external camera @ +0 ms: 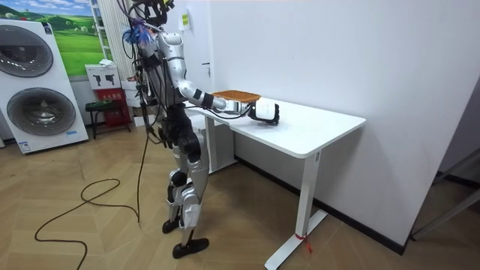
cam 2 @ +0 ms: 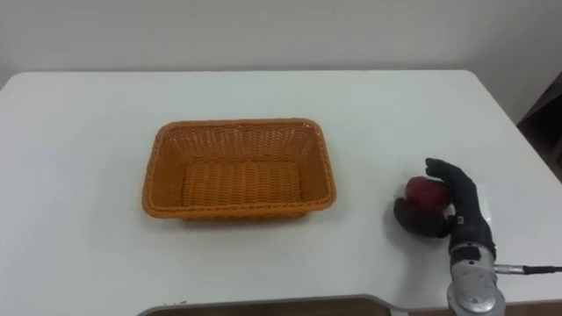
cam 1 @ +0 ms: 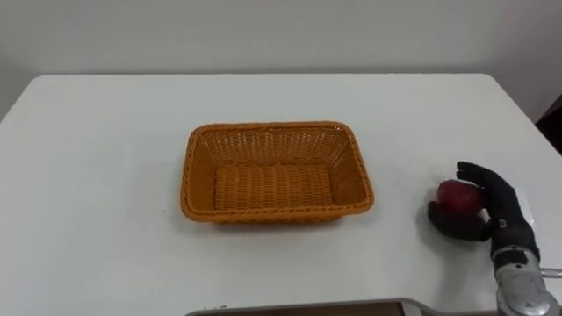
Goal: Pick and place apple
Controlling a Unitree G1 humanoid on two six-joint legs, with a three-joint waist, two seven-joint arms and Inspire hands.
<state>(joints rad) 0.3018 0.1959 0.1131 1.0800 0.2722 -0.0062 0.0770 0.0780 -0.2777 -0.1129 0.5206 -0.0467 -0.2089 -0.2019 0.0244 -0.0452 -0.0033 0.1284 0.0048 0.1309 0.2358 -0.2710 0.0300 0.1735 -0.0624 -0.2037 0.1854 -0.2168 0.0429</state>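
Right hand (cam 1: 500,213), lower right of the left eye view: dark fingers reach over the top and far side of the apple (cam 1: 457,196), the thumb starts to close round it from below, and the fruit is not yet enclosed on the white table (cam 1: 105,175). The apple is red. Its right half is covered by fingers and palm, and whether its underside touches the tabletop cannot be told. The forearm is cut off by the lower edge of the frame.

Centre of frame, well apart from the hand: a rectangular orange wicker basket (cam 1: 274,129), upright, its woven floor uncovered from wall to wall.

Room view: the robot stands at the table's end nearer the left of the frame, its arm stretched over the top. The apple is hard to make out inside the hand.
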